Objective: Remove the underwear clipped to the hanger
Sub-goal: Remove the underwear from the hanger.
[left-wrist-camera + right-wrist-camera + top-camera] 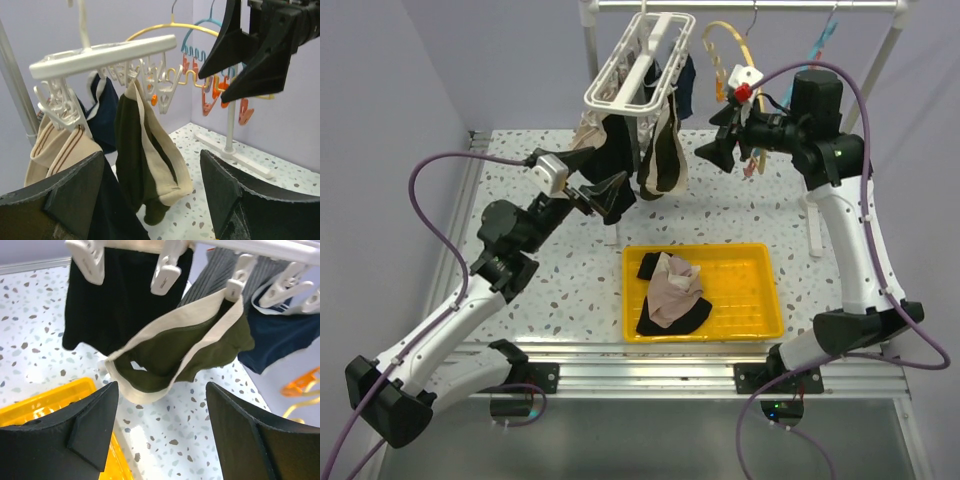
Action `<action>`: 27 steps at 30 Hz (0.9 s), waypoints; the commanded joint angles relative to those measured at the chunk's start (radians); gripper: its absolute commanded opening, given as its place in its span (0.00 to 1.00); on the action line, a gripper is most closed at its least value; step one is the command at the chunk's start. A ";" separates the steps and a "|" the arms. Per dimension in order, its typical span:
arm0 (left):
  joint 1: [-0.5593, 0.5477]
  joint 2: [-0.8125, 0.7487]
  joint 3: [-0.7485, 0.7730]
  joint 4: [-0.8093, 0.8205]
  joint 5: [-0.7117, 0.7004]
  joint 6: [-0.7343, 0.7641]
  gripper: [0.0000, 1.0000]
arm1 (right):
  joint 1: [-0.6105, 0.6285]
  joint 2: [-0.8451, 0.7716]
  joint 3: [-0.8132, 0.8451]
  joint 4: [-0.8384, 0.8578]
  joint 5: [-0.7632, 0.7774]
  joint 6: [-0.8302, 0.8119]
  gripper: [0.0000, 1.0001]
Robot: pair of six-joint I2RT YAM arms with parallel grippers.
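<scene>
A white clip hanger [640,60] hangs from the rail with underwear clipped on: a black piece [615,150], an olive-and-cream piece [665,160], a navy piece [686,85] and a pale striped piece [588,130]. My left gripper [612,196] is open beside the black piece; in its wrist view [151,160] black cloth [115,210] lies against the left finger and the olive-and-cream piece [145,155] hangs just beyond the jaws. My right gripper [716,136] is open and empty to the right of the hanger; in its wrist view [161,385] the olive-and-cream piece [175,350] hangs just above the jaws.
A yellow tray [760,290] at the front holds a black piece [675,320] and a pale pink-beige piece [672,280]. Yellow and teal hangers with orange and red clips hang on the rail at the right. The rack's white posts [588,45] and foot [812,220] stand on the table.
</scene>
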 commanded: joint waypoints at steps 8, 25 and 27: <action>-0.076 0.066 -0.055 0.077 -0.042 -0.162 0.82 | -0.018 0.057 0.024 0.216 0.035 0.279 0.63; -0.290 0.390 0.046 0.173 -0.405 -0.296 0.82 | -0.018 0.051 -0.030 0.263 0.056 0.385 0.61; -0.313 0.424 0.063 0.160 -0.482 -0.347 0.82 | -0.018 0.048 -0.040 0.270 0.061 0.392 0.61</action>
